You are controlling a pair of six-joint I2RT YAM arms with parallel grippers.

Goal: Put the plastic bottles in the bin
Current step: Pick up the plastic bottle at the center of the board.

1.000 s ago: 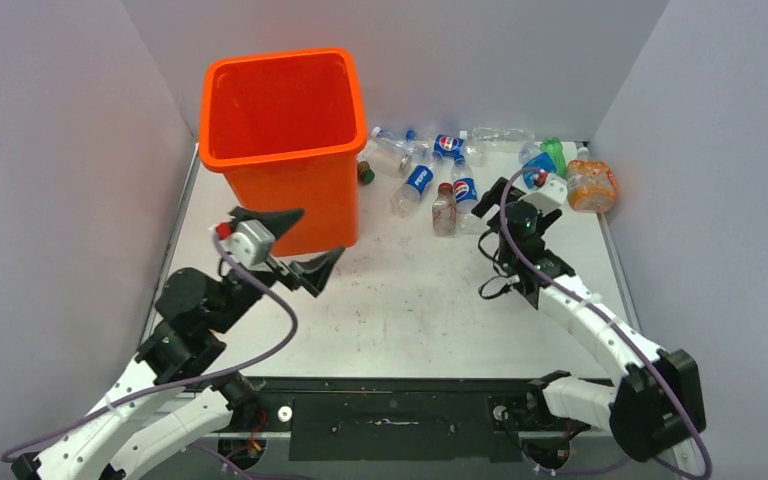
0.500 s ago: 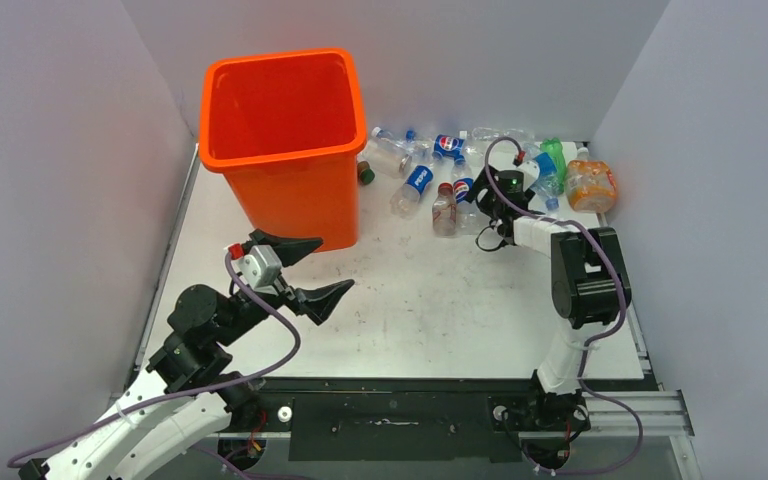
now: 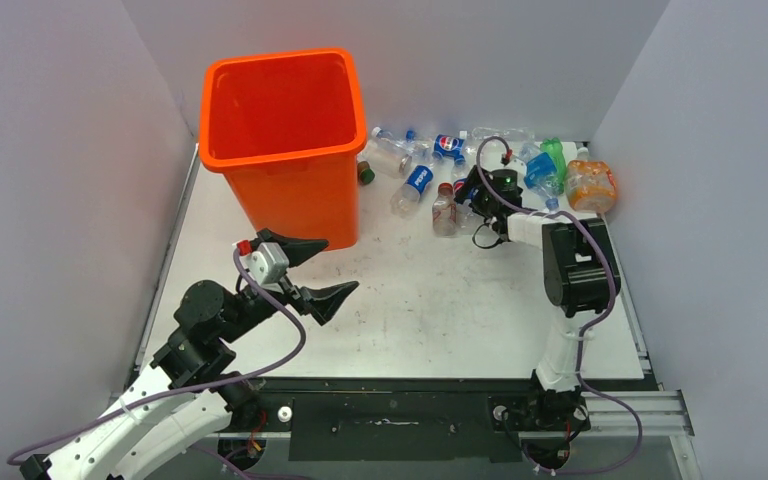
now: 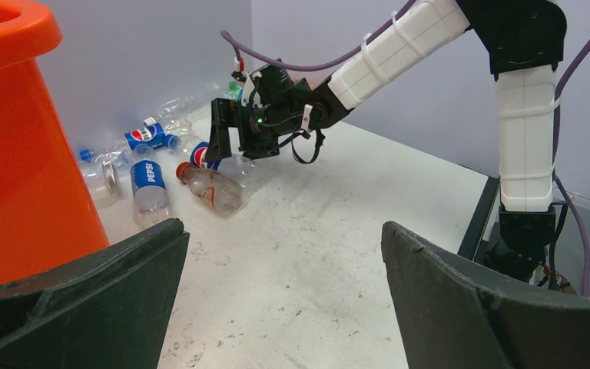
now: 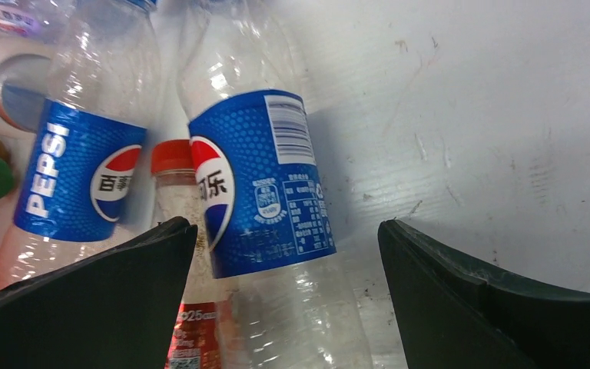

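The orange bin (image 3: 280, 140) stands at the back left, its wall (image 4: 15, 154) filling the left of the left wrist view. Several plastic bottles lie at the back right, among them a blue-label one (image 3: 417, 180), a red-label one (image 3: 445, 208), a green one (image 3: 554, 155) and an orange one (image 3: 590, 185). My right gripper (image 3: 468, 196) is open, low over the pile. A blue-label bottle (image 5: 261, 184) lies between its fingers (image 5: 445, 292), gap on both sides. My left gripper (image 3: 338, 266) hangs open and empty in front of the bin.
A red-capped bottle (image 5: 173, 157) and a second blue-label bottle (image 5: 84, 177) lie close beside the right gripper's left finger. Grey walls close in the table on three sides. The right arm (image 4: 399, 46) stretches across toward the pile (image 4: 200, 181).
The right arm has swung over and reached toward the bottles, bringing its open jaws down around a blue-label bottle. The left gripper has drawn back from the bin toward the table's middle.
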